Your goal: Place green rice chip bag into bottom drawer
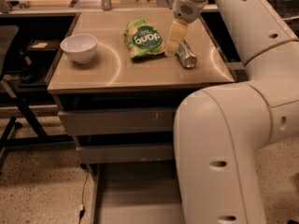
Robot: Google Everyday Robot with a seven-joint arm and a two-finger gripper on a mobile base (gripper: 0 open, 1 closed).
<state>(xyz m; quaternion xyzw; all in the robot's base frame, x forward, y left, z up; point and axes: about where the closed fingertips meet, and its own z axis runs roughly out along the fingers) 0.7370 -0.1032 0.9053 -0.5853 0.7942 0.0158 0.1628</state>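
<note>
The green rice chip bag point(143, 38) lies flat on the cabinet's tan top, toward the back centre. My gripper point(174, 42) hangs just to the bag's right, its pale fingers pointing down between the bag and a silver can point(186, 55) lying on its side. The gripper holds nothing. The bottom drawer point(135, 199) is pulled out below the cabinet, its grey floor bare; my arm's large white links cover its right part.
A white bowl point(79, 47) stands on the left of the cabinet top point(117, 73). Two shut grey drawer fronts point(117, 120) sit above the open one. A dark chair frame point(18, 101) is at the left, and a counter runs along the back.
</note>
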